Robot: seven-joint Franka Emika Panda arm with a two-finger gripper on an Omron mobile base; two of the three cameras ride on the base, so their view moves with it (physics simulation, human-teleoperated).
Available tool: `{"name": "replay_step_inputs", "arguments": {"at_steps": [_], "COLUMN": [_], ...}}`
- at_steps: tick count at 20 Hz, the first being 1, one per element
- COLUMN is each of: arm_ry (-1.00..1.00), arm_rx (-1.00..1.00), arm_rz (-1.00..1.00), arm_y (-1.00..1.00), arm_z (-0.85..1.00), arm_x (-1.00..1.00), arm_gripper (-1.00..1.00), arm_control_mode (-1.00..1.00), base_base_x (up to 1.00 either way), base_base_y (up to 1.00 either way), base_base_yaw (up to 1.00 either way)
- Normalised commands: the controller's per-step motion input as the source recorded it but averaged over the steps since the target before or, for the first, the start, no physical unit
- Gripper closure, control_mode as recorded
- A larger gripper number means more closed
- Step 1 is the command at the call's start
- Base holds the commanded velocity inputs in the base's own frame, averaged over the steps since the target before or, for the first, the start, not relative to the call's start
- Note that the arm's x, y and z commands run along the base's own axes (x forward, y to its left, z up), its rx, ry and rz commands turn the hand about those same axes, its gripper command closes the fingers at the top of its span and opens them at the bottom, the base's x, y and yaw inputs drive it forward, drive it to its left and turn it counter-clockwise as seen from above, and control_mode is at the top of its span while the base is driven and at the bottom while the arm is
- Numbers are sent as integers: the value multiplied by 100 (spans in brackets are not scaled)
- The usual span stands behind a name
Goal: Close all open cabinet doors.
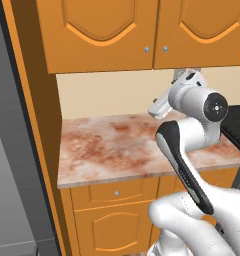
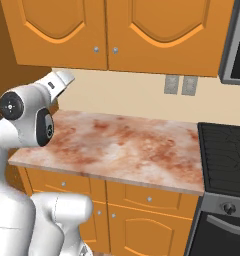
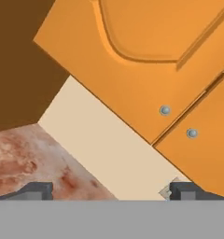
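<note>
spread end effector [image 3: 107, 190] over counter [image 1: 112, 145]; cabinet doors [image 3: 146, 70] flush.

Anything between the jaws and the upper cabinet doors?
Nothing: in the hand view only bare cream wall separates the gripper from the cabinet doors.

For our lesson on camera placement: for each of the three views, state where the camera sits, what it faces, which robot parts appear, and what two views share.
Left base view: behind the arm on its left, facing two shut cabinet doors and the counter; arm at lower right.
Right base view: behind on its right, same doors and counter, plus a stove; arm at lower left.
Hand view: on the hand, rolled, facing the doors' knobs; fingers at bottom, spread.
Both base views share the doors, knobs and counter.
</note>
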Motion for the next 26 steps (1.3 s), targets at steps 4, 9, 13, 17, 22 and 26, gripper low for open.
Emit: {"name": "replay_step_inputs", "arguments": {"at_steps": [4, 9, 13, 17, 22, 26], "arm_ry": [20, 18, 20, 22, 13, 3], "arm_rx": [27, 24, 22, 18, 2, 0], "arm_rz": [-8, -7, -10, -10, 0, 0], "arm_y": [-26, -28, -16, -4, 0, 2], "arm_z": [15, 0, 0, -7, -14, 0], "arm_x": [-89, -80, -63, -28, 1, 3], "arm_gripper": [-100, -100, -100, -100, -100, -100], "arm_control_mode": [-100, -100, -100, -100, -100, -100], "base_base_x": [0, 0, 0, 0, 0, 0], "base_base_y": [0, 0, 0, 0, 0, 0], "base_base_yaw": [0, 0, 0, 0, 0, 0]}}
